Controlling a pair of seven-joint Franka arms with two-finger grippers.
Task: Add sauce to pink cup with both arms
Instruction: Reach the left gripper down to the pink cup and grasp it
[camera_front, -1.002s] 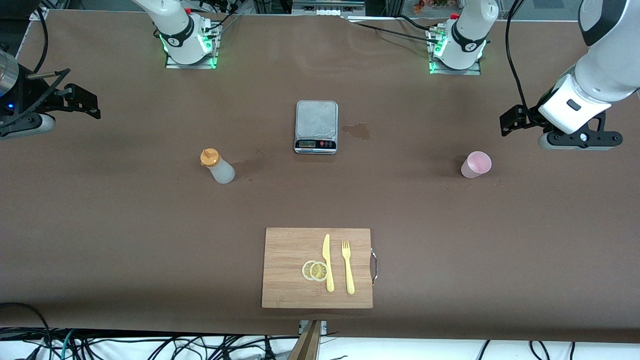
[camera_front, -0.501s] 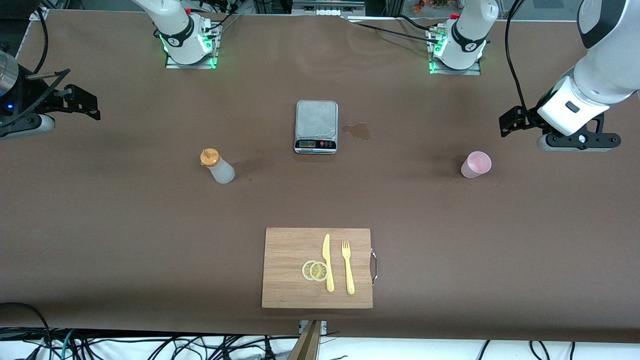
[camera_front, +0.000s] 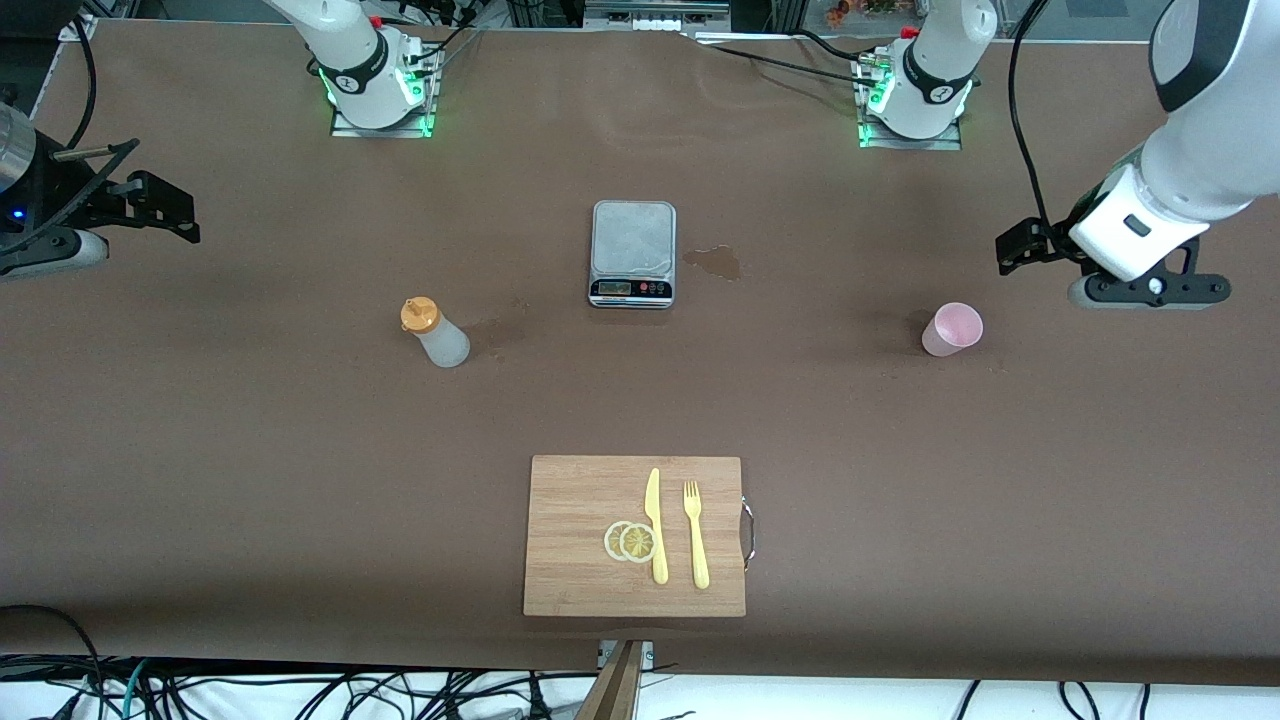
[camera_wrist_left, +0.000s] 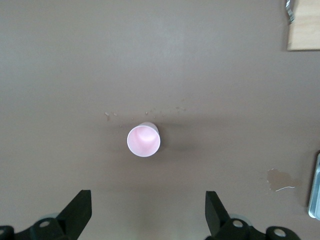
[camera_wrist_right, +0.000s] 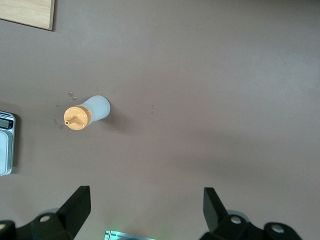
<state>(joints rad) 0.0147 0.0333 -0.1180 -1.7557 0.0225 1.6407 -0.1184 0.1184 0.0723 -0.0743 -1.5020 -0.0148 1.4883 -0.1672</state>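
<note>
Your left gripper wide open over table near cup. Your right gripper wide open, well away from bottle.

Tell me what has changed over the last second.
The left gripper, open and empty in the air at the left arm's end of the table, drifted slightly toward the table's middle. The right gripper stayed put, open. The sauce, pink cup, scale and cutting board did not move.

Brown-covered table, tangled black cables on white floor along its near edge
</note>
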